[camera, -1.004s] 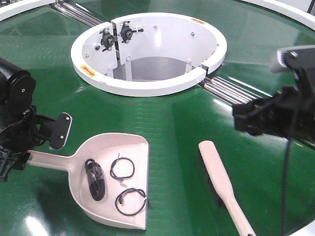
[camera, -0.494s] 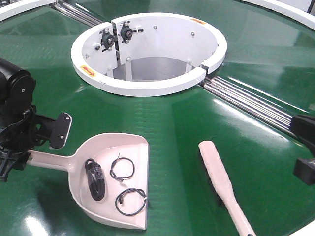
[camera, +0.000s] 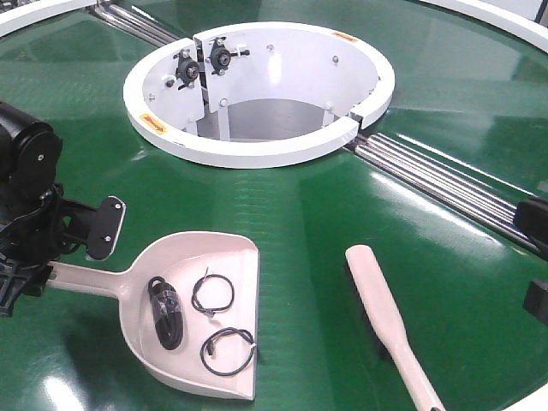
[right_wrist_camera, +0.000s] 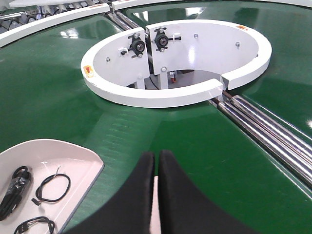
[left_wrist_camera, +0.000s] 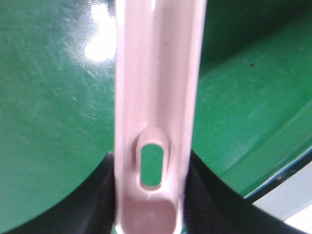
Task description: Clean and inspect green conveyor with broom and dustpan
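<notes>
The dustpan (camera: 201, 295) lies on the green conveyor (camera: 308, 214) at the front left, holding black wire loops (camera: 212, 294) and a black bundle (camera: 164, 312). My left gripper (camera: 38, 276) is shut on the end of its handle. In the left wrist view the handle (left_wrist_camera: 156, 97) with its hang hole runs between the black fingers (left_wrist_camera: 100, 204). The broom (camera: 387, 321) lies flat on the belt, front right, with nothing holding it. My right gripper (right_wrist_camera: 156, 161) is shut and empty above the belt; a pale sliver shows below its fingers. Only black arm parts (camera: 535, 257) show at the right edge.
The white circular hub (camera: 257, 156) sits in the middle at the back. Chrome roller rails (camera: 428, 175) run from it to the right, and more rails (camera: 137, 24) to the back left. The dustpan also shows in the right wrist view (right_wrist_camera: 44, 165).
My right arm has drawn back from the middle right over the belt to the right edge of the front view. The dustpan, broom and left gripper have not moved.
</notes>
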